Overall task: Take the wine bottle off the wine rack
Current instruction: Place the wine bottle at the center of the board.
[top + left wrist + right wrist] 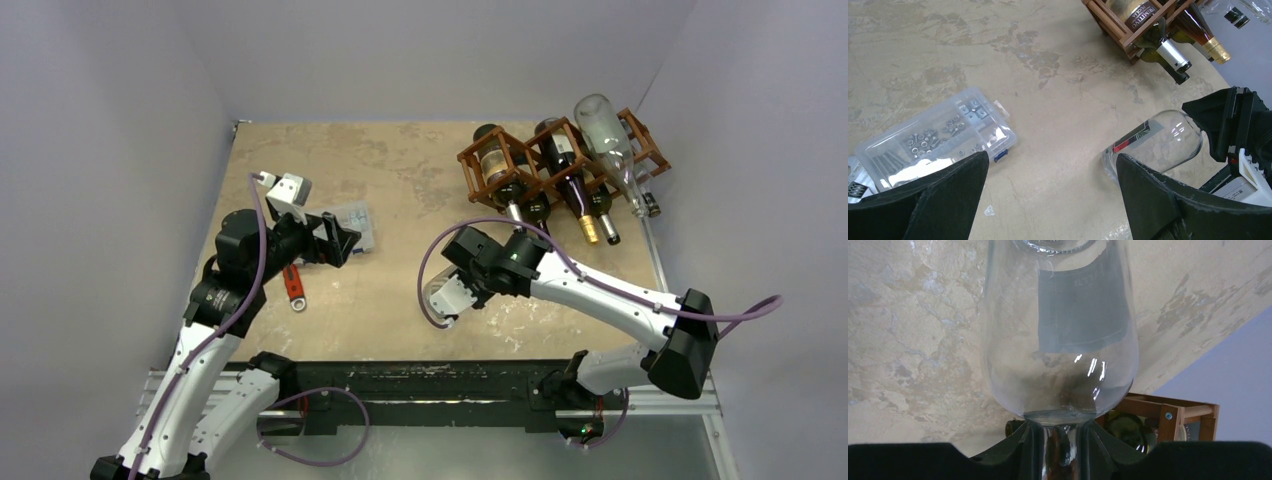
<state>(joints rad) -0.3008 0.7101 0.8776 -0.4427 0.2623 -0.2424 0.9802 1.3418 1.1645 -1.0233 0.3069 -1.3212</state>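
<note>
Here, clear wine bottle [1060, 340], dark-labelled, neck in right end effector [1060, 442].

Item 1: clear wine bottle [1058, 340], centre frame, neck pinched in my right gripper [1062, 442] at 6 o'clock; grey label [1083, 310] shows through the glass.
Item 2: mottled beige surface [913, 340] behind it.
Item 3: corner of the wine rack [1168, 415] at 4 o'clock, against a pale wall [1233, 370].

wine bottle [1153, 145] before wine rack [1115, 32]
</note>
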